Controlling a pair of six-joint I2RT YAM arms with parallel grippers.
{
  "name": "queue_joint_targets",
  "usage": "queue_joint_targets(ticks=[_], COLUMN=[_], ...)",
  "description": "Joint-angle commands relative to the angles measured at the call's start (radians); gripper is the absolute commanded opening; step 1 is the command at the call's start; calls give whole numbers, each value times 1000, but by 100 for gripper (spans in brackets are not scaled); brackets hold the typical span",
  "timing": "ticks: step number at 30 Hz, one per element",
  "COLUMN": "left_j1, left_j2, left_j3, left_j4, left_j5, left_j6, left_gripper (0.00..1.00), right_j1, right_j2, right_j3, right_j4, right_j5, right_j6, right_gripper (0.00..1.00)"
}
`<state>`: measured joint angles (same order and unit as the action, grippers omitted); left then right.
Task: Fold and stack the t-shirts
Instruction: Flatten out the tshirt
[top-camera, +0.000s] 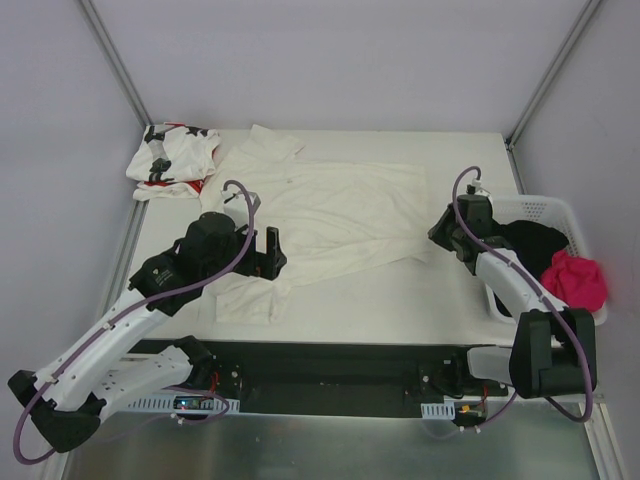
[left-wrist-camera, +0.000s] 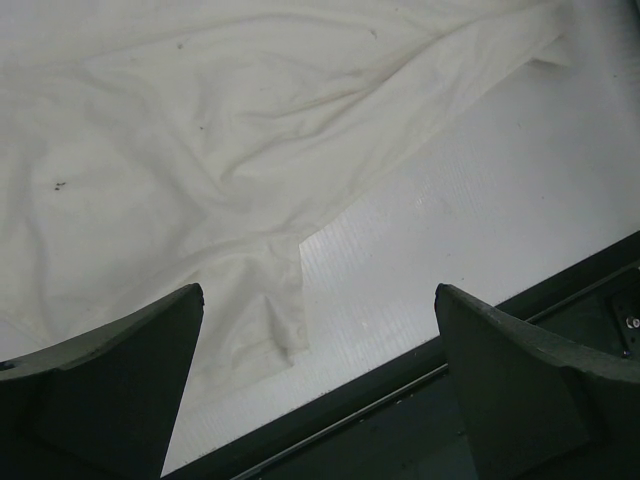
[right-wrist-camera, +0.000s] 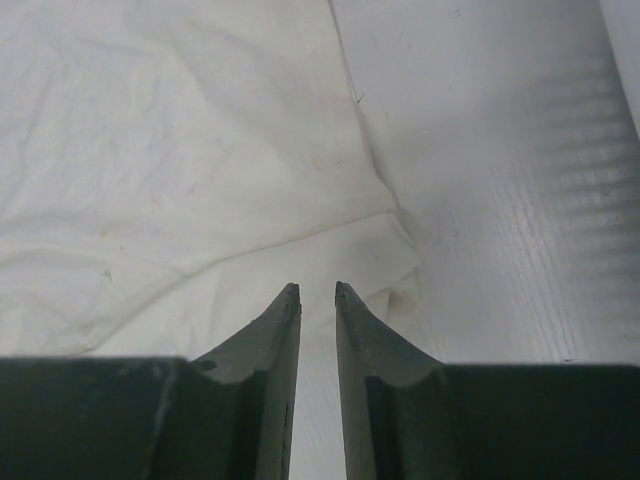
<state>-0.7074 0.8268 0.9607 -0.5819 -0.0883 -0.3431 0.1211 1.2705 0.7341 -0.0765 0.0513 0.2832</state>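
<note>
While the large plain cream-white cloth t-shirt lies spread and rumpled across the middle of the white desk, it looks like the one set out for folding. The white t-shirt with black stars and red marks sits folded at the far left corner, just beside it. The left gripper hovers over the cream shirt's near-left corner, jaws wide apart, arm stretched forward with the wrist tipped down. The right gripper points at the shirt's right edge, fingers slightly apart and clamped on nothing — its elbow is folded beside the white perforated plastic basket.
</note>
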Motion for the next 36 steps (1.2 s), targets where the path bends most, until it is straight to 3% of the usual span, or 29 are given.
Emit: queue_joint_targets(ticks=[1, 11, 25, 36], left_j1=[-6, -6, -6, -6], left_j2=[14, 44, 63, 113], left_j3=[35, 52, 90, 121], left_j4=[-1, -1, -1, -1], left_j5=[-14, -14, -14, -5], left_j6=[35, 61, 79, 116], left_gripper=[99, 99, 99, 99], right_j1=[2, 6, 9, 9], right_j2=[-65, -77, 110, 158], right_j3=[-21, -90, -52, -18], right_j4=[-14, -16, 66, 96], right_j5=[16, 56, 82, 111], right_j6=[-4, -15, 5, 2], right_gripper=[23, 25, 29, 33])
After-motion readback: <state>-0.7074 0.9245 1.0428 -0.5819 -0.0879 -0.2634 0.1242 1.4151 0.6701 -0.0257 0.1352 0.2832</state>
